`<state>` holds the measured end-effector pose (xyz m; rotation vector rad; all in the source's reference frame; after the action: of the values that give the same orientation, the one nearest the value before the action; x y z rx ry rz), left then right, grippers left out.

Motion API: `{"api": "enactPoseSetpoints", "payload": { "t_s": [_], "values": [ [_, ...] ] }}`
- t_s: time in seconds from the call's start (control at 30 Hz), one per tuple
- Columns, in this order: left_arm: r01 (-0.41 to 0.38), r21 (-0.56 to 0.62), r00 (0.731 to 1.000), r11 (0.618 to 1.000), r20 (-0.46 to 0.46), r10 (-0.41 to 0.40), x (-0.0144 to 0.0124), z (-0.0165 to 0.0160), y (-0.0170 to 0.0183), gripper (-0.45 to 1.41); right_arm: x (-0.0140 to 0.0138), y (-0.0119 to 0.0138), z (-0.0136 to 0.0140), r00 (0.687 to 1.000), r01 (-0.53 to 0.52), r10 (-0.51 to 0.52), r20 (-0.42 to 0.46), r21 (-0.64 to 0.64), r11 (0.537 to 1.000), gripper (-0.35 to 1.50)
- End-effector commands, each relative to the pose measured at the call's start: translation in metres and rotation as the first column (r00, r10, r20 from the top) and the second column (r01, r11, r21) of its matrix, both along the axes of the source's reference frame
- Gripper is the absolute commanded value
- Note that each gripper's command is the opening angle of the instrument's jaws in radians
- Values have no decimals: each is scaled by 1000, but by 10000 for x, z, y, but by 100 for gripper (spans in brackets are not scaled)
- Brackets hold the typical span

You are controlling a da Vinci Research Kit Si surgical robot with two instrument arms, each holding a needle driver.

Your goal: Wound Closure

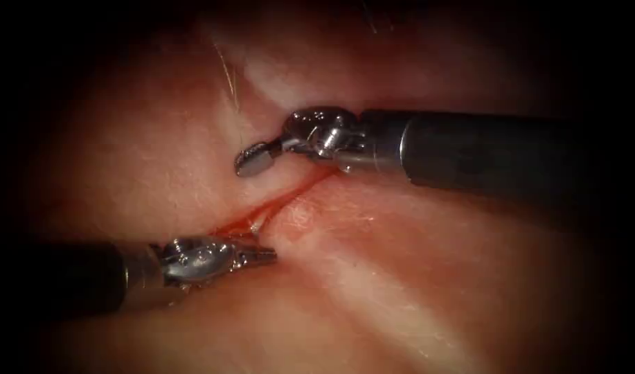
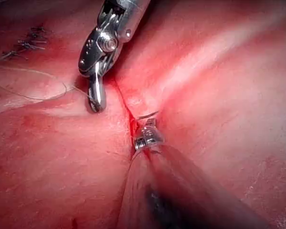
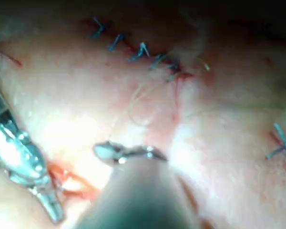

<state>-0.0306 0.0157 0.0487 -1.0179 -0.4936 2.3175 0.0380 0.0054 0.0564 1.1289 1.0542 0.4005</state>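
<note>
Left tool (image 1: 260,256) lying at the lower end of the cut (image 1: 275,204), jaws clenched, tip at the red fluid (image 1: 237,223); whether anything is pinched, cannot tell. Needle not made out. Thin thread (image 2: 28,86) looping over the tissue (image 1: 414,277). Right tool (image 1: 251,161) hovering above the cut, jaws clenched, holding the thread.

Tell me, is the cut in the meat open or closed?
Open: the red cut in the pink tissue gapes between both tools, unstitched.
</note>
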Motion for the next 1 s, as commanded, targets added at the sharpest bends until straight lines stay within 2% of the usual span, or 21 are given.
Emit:
{"api": "enactPoseSetpoints", "payload": {
  "t_s": [0.03,0.23,0.3,0.43,0.53,0.6,0.73,0.77,0.8,0.83,0.87,1.0],
  "values": [
    [0,0,1000,1000,1,0,-5,6,-2,-8,13,11,6,999,-33,33,-9,-53,998,86],
    [-1,0,1000,1000,1,1,-5,6,-2,-8,24,18,9,996,-91,92,1,-118,989,130],
    [-1,0,1000,1000,1,1,-5,6,-2,-8,28,20,8,993,-112,114,5,-146,983,135],
    [-1,0,1000,1000,1,1,-5,6,-2,-8,34,23,6,991,-127,130,7,-155,980,136],
    [-1,0,1000,1000,1,1,-4,6,-2,-8,35,26,3,990,-138,138,-7,-141,980,125],
    [-1,0,1000,1000,1,1,-4,6,-2,-8,35,29,0,991,-133,132,-12,-134,982,110],
    [-1,0,1000,1000,1,1,-4,6,-2,-8,36,32,-5,991,-131,130,-19,-139,982,104],
    [-1,0,1000,1000,1,1,-4,6,-2,-8,36,32,-5,991,-131,130,-20,-139,982,96],
    [-1,0,1000,1000,1,1,-4,6,-2,-8,35,32,-5,991,-131,129,-20,-138,982,67],
    [-1,0,1000,1000,1,1,-4,6,-2,-8,34,31,-5,993,-121,119,-26,-134,984,20],
    [-1,0,1000,1000,1,1,-4,6,-2,-8,31,30,-5,995,-93,88,-45,-121,988,-35],
    [-2,0,1000,1000,2,2,-3,6,-2,-8,28,27,-4,996,-79,73,-54,-119,990,-35]
  ]
}}
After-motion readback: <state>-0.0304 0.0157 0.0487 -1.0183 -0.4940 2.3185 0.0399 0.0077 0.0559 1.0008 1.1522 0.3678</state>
